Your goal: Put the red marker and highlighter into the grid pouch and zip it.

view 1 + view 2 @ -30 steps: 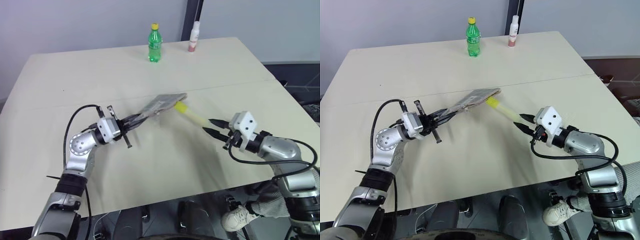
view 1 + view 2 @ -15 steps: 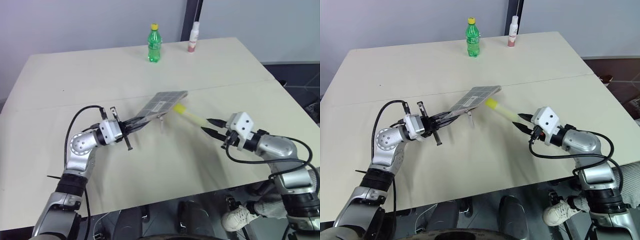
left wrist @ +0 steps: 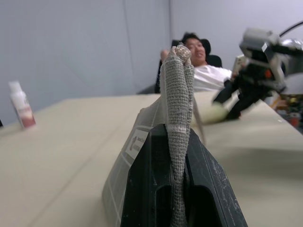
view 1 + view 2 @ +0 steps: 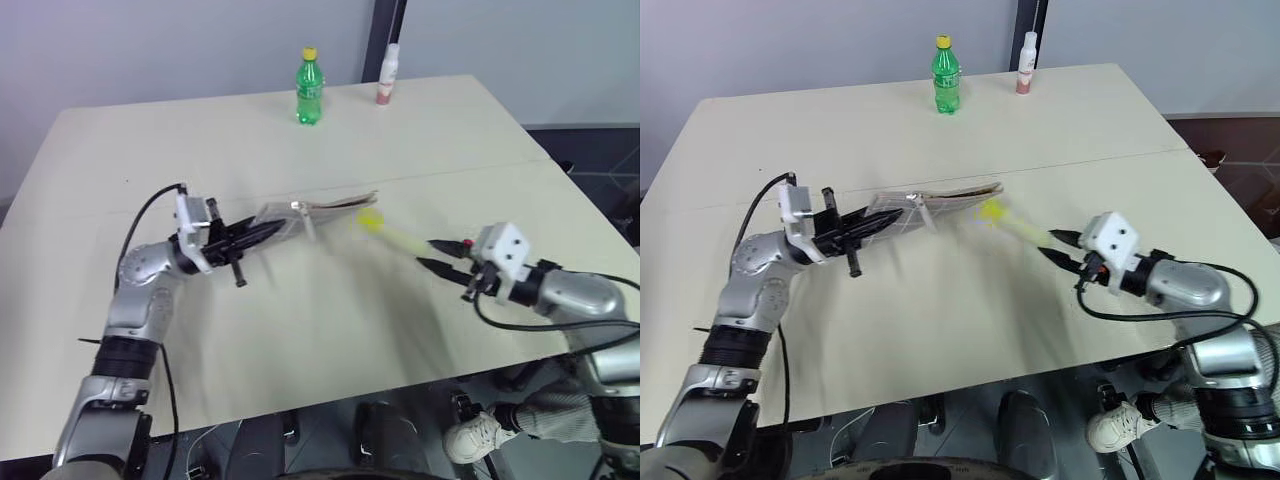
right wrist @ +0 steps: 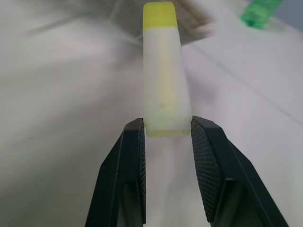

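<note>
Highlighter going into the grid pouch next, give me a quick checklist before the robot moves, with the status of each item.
1. Highlighter gripped by the right gripper: ok, the fingers clamp its rear end, yellow cap pointing away.
2. Grid pouch held by the left gripper: ok, pinched at one end and lifted off the table.
3. Pouch mouth open towards the highlighter: cannot tell, the pouch is seen edge-on.
4. Cap lined up with the pouch: ok roughly, it sits close beside the pouch's far end.
5. Red marker already inside: cannot tell.
6. Green bottle out of the way: ok, far across the table.
</note>
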